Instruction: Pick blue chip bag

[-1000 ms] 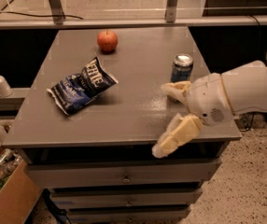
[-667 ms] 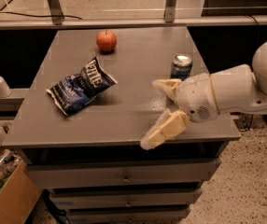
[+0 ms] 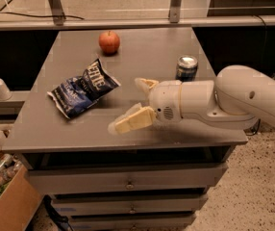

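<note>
Moved left since a second ago, the gripper (image 3: 136, 103) hovers just right of the blue chip bag (image 3: 82, 88), fingers spread wide and empty, likely readying to straddle it. Bag lies flat on the table (image 3: 56, 129), untouched.

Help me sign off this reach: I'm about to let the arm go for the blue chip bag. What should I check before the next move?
1. Gripper open: ok, spread wide.
2. Gripper empty: ok, nothing between its jaws.
3. Blue chip bag visible and uncovered: ok, it lies crumpled on the table.
4. Path from gripper to bag: ok, only bare tabletop between them.
5. Apple and can apart from the bag: ok.
6. Gripper's height over the table: cannot tell.
</note>
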You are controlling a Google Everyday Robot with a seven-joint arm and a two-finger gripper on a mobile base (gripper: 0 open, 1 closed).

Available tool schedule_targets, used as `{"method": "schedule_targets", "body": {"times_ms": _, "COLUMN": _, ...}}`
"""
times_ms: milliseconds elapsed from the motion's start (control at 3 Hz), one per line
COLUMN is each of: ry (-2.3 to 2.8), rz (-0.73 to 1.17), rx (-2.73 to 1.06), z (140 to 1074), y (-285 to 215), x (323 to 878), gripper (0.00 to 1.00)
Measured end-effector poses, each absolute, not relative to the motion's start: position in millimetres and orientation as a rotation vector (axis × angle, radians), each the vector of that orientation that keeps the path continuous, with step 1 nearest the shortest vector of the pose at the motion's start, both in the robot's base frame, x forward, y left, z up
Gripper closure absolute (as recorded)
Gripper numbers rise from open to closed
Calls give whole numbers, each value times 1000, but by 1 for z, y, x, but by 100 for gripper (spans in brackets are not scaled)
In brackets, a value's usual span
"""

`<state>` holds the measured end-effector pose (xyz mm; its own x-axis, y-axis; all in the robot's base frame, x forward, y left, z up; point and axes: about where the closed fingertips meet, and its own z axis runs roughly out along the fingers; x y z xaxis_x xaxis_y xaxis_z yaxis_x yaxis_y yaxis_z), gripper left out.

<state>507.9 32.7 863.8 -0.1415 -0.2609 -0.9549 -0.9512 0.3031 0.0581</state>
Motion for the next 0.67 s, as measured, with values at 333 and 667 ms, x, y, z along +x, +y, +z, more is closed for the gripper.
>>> {"method": "schedule_targets", "body": {"times_ms": 333, "ry": 1615, "rz": 871, "rx": -1203, "z": 867, "y": 13, "x": 494, "gripper": 0}}
{"method": "schedule_targets", "body": {"times_ms": 667, "ry": 1583, "rz": 861, "rx": -1108, "z": 865, "y": 27, "x": 519, "gripper": 0}}
